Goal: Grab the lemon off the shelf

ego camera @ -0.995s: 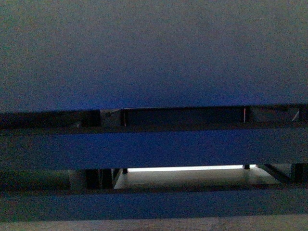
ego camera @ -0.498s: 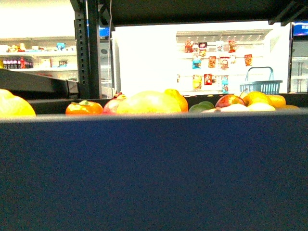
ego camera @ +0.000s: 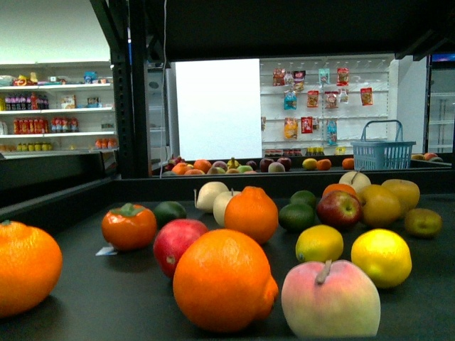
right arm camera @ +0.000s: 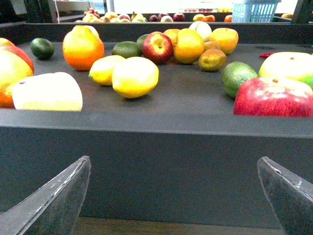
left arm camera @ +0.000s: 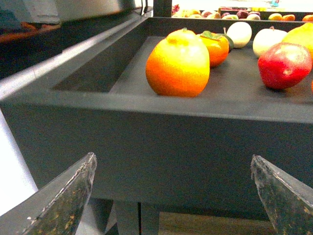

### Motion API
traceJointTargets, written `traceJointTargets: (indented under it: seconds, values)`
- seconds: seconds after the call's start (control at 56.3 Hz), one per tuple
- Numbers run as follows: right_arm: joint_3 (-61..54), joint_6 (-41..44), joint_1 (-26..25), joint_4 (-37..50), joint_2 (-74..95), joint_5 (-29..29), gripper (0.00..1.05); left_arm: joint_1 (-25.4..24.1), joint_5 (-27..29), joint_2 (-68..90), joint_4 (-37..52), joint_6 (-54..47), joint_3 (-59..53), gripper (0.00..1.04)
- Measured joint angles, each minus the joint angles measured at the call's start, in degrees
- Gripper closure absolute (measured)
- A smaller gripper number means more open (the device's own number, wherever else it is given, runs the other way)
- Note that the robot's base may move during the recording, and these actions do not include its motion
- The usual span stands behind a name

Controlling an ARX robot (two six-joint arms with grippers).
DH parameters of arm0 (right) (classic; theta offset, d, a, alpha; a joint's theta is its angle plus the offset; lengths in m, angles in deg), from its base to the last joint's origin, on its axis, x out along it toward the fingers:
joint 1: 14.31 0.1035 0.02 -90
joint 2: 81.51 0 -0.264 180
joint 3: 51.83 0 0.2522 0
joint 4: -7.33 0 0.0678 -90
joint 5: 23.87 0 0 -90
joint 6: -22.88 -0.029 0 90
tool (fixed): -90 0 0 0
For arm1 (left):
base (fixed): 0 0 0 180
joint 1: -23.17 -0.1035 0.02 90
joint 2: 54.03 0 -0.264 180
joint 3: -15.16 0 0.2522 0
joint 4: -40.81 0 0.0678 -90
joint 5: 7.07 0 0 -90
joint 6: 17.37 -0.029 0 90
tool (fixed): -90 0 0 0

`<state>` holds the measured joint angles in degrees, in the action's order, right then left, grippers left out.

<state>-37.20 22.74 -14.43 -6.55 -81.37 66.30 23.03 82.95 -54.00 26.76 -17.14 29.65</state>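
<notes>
Shelf [ego camera: 121, 291] with lemon [ego camera: 382, 257], assorted fruit [ego camera: 224, 280]

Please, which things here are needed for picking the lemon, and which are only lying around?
Needed: the lemon; the shelf under it; the right tool, open.

Only lying around: the large orange; the peach; the persimmon; the red apple; the blue basket behind.

**Three low views on one fruit tray**

Front view: level with the flat black metal shelf tray [ego camera: 426, 312], close among the fruit, facing the shop's back wall.

Left wrist view: just in front of the tray's front wall, angled slightly down between the wide-spread dark left fingers [left arm camera: 63, 196], toward the tray's left end. Shares the glossy orange round fruit with a green leafy cap [left arm camera: 215, 46] with the front.

Right wrist view: same low stance between the right fingers [right arm camera: 54, 196], further right. Shares the smooth bright yellow oval lemon [right arm camera: 135, 77] with the front.
</notes>
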Motion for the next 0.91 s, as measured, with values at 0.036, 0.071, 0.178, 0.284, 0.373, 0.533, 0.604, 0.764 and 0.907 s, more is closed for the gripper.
traceJointTargets:
  seconds: [0.036, 0.071, 0.178, 0.284, 0.373, 0.533, 0.604, 0.764, 0.907]
  values:
    - [0.0, 0.0, 0.0, 0.0, 0.0, 0.0, 0.02, 0.0, 0.0, 0.0, 0.0, 0.0, 0.0, 0.08]
    - [0.0, 0.0, 0.0, 0.0, 0.0, 0.0, 0.02, 0.0, 0.0, 0.0, 0.0, 0.0, 0.0, 0.08]
    - [0.0, 0.0, 0.0, 0.0, 0.0, 0.0, 0.02, 0.0, 0.0, 0.0, 0.0, 0.0, 0.0, 0.08]
    - [0.0, 0.0, 0.0, 0.0, 0.0, 0.0, 0.02, 0.0, 0.0, 0.0, 0.0, 0.0, 0.0, 0.08]
    - [0.0, 0.0, 0.0, 0.0, 0.0, 0.0, 0.02, 0.0, 0.0, 0.0, 0.0, 0.0, 0.0, 0.08]
    - [0.0, 0.0, 0.0, 0.0, 0.0, 0.0, 0.02, 0.0, 0.0, 0.0, 0.0, 0.0, 0.0, 0.08]
    - [0.0, 0.0, 0.0, 0.0, 0.0, 0.0, 0.02, 0.0, 0.0, 0.0, 0.0, 0.0, 0.0, 0.08]
    - [0.0, 0.0, 0.0, 0.0, 0.0, 0.0, 0.02, 0.0, 0.0, 0.0, 0.0, 0.0, 0.0, 0.08]
    - [0.0, 0.0, 0.0, 0.0, 0.0, 0.0, 0.02, 0.0, 0.0, 0.0, 0.0, 0.0, 0.0, 0.08]
